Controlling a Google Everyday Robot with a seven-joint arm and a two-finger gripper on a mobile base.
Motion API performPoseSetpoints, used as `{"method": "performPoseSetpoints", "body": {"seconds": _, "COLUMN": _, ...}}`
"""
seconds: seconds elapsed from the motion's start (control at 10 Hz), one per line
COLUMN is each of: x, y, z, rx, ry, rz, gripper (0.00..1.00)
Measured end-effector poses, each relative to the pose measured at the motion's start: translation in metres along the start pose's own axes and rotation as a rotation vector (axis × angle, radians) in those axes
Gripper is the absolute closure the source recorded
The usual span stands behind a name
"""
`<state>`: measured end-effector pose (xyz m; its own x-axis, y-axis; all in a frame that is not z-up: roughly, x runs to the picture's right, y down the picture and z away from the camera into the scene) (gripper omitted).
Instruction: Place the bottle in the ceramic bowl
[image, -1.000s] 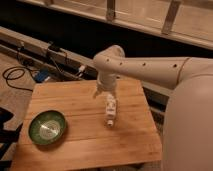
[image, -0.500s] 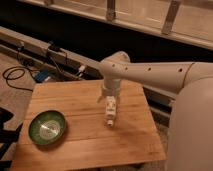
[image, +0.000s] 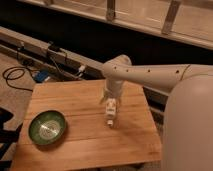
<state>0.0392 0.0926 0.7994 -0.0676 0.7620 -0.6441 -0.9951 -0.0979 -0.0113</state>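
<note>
The claw (image: 110, 104) hangs over the middle of the wooden counter (image: 85, 145), a little right of centre, pointing down from the bent end of the white arm (image: 150, 75). It is partly open, though its pale parts run straight into the bottle (image: 109, 118) just below it. The bottle is a small white shape at the tip of the claw, lying on its side, cap toward the front. It is on the wood. A soft shadow lies beside it on the boards.

The green bowl (image: 47, 127) sits on the counter near the front left corner, well apart from the bottle, with a paler ringed centre and nothing in it.

The robot's large white body (image: 192, 125) fills the right side. Behind the counter's left end, dark cables (image: 15, 75) loop on the floor below a long ledge (image: 30, 40).
</note>
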Motion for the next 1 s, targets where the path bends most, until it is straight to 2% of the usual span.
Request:
{"method": "performPoseSetpoints", "body": {"seconds": 0.1, "x": 0.001, "y": -0.007, "z": 0.019, "rx": 0.010, "ry": 0.021, "rz": 0.020, "gripper": 0.35}}
{"method": "performPoseSetpoints", "body": {"seconds": 0.4, "x": 0.004, "y": -0.027, "z": 0.055, "rx": 0.013, "ry": 0.075, "rz": 0.081, "gripper": 0.35}}
{"method": "performPoseSetpoints", "body": {"seconds": 0.9, "x": 0.003, "y": -0.022, "z": 0.072, "rx": -0.024, "ry": 0.119, "rz": 0.098, "gripper": 0.35}}
{"method": "performPoseSetpoints", "body": {"seconds": 1.0, "x": 0.004, "y": -0.014, "z": 0.073, "rx": -0.037, "ry": 0.123, "rz": 0.092, "gripper": 0.35}}
